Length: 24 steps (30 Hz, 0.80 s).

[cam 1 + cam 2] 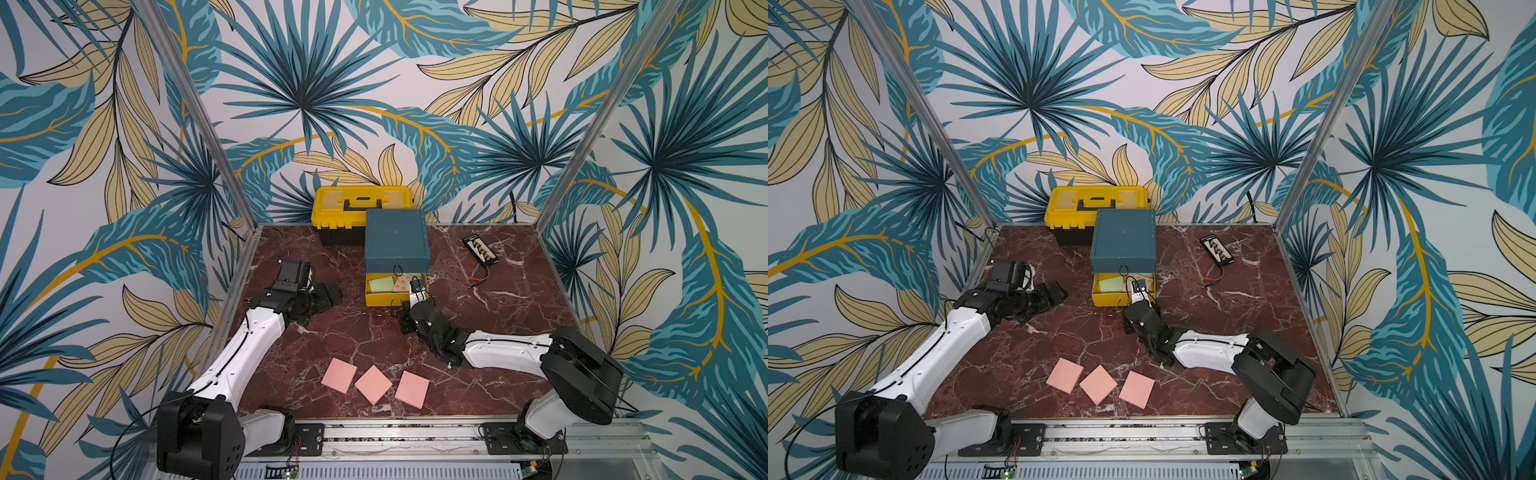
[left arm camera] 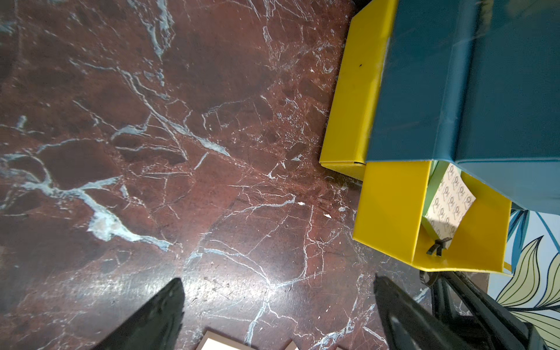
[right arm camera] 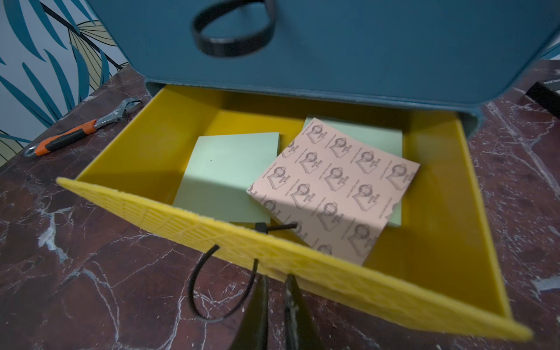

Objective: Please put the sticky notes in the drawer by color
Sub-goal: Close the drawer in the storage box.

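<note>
Right jaws closed, just before open yellow drawer (image 3: 333, 272) front

Yellow drawer (image 3: 348, 278), perhaps logo-printed pinkish backing (image 3: 333, 188)

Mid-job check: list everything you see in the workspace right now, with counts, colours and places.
pink sticky notes: 3, salmon pink, in a row on the near part of the table
green sticky notes: 2 showing, light green, inside the open drawer
printed pad: 1, pinkish logo-printed face, lying across the green ones
open drawer: 1, yellow, pulled out of the cabinet
cabinet: 1, teal, mid-back
toolbox: 1, yellow, behind the cabinet
connector board: 1, black, back right
wires: red and black, near the board
wrench: 1, orange-handled, beside the cabinet
table: red-brown marble
left hand: open, over bare table
right hand: shut, at the drawer's front
</note>
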Motion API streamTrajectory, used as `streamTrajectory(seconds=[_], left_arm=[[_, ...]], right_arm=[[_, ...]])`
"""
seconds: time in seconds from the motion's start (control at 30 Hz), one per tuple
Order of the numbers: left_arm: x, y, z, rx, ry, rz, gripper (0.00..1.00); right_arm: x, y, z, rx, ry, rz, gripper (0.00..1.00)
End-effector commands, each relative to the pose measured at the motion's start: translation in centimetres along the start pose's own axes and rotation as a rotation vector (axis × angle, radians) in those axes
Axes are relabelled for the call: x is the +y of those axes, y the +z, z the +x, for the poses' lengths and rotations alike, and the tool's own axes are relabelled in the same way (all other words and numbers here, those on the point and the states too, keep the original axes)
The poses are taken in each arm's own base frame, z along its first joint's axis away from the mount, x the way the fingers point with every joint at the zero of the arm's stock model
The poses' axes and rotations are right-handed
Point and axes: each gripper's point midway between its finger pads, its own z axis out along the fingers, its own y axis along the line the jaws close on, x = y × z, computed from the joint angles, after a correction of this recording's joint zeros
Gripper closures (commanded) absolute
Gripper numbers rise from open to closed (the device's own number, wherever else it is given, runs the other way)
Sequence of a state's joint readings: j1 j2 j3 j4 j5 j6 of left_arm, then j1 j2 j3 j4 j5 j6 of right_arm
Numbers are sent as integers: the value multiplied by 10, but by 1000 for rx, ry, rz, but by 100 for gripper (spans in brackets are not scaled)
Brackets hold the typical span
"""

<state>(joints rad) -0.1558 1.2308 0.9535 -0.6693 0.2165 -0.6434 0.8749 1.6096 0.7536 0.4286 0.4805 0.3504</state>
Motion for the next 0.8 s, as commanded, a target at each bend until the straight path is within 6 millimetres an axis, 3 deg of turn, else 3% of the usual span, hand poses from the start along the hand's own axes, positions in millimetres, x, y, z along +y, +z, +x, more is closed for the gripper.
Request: streamTrajectory(seconds=[0.0, 0.37, 0.63, 0.77], left_arm=[[2, 2, -6, -16, 3, -10, 1], [3, 11, -4, 13, 5, -11, 1], [4, 6, -3, 14, 17, -25, 1], [4, 5, -2, 18, 15, -27, 1]], right_arm=[[-4, 8, -11, -81, 2, 39, 86], [-21, 27, -16, -194, 29, 187, 87], [-10, 45, -22, -228, 16, 192, 87], [-15, 50, -24, -256, 34, 239, 86]])
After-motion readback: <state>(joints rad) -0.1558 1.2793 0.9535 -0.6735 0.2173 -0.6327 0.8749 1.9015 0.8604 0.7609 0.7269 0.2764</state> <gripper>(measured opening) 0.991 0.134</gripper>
